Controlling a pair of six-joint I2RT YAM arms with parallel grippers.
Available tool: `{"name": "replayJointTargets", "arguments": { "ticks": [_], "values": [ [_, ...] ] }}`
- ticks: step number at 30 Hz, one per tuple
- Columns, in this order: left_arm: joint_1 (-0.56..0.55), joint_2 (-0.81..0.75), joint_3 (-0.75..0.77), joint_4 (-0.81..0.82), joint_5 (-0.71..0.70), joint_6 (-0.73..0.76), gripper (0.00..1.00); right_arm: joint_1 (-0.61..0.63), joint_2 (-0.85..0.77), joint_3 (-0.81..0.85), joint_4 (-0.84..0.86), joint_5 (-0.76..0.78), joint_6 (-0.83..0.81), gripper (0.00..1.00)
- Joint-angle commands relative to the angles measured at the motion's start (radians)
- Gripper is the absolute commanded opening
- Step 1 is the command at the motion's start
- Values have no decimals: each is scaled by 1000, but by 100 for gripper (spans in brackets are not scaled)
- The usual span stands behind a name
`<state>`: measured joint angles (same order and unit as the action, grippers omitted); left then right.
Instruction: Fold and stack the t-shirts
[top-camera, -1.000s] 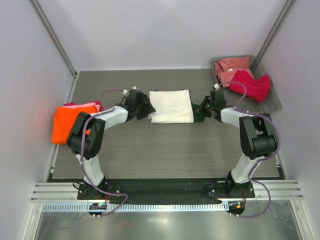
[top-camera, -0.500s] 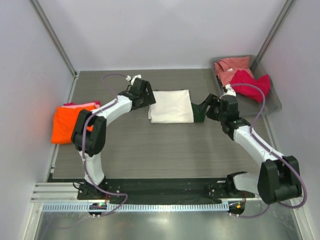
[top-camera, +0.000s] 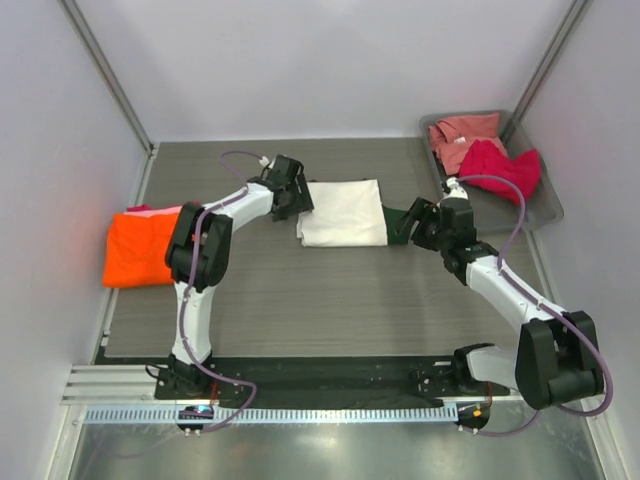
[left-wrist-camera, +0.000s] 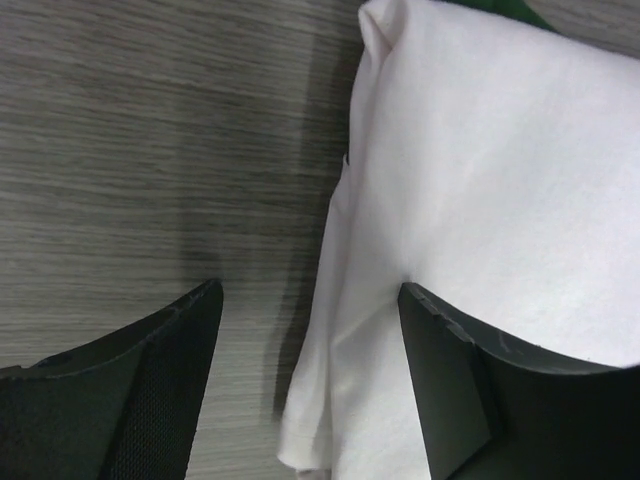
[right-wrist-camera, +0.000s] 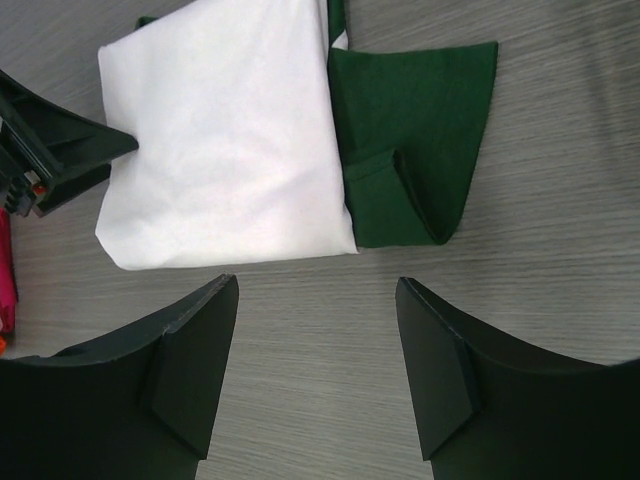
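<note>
Cream t-shirt (top-camera: 342, 212) crosswise, green sleeve (right-wrist-camera: 410, 130) rightward

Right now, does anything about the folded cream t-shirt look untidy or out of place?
Yes. A dark green sleeve sticks out flat past one side edge of the folded cream t-shirt, so the bundle is not a clean rectangle. The opposite edge, seen in the left wrist view, shows loose, uneven layers.
</note>
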<state>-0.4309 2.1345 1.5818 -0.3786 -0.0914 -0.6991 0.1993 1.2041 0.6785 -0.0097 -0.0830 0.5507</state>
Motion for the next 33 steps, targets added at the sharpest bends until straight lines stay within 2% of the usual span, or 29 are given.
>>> {"name": "replayJointTargets", "arguments": {
  "ticks": [1,5,6,9,10,17,22,28,32,33],
  "values": [
    [1,-39,-38,-28,-5,24,75,5,32,7,46,-32,-9,70],
    [6,-206,-135,-132,-209,87,78,6,52,1,65,-49,-8,69],
    [20,-246,-193,-160,-297,98,78,6,54,-3,68,-50,-5,69],
    [53,-335,-242,-253,-436,116,73,11,55,-13,89,-64,3,68],
    [81,-346,-252,-266,-509,121,72,17,55,-17,97,-64,5,68],
    [172,-249,-168,-416,-721,158,71,29,66,-30,105,-67,12,68],
    [224,-121,-95,-454,-766,193,66,29,57,-28,102,-70,12,68],
    [265,-56,-71,-439,-801,225,60,29,63,-33,105,-75,14,68],
    [307,-13,-69,-436,-775,219,46,29,66,-34,106,-75,14,68],
    [319,-2,-69,-431,-766,219,39,29,64,-34,105,-74,14,68]
  ]
}}
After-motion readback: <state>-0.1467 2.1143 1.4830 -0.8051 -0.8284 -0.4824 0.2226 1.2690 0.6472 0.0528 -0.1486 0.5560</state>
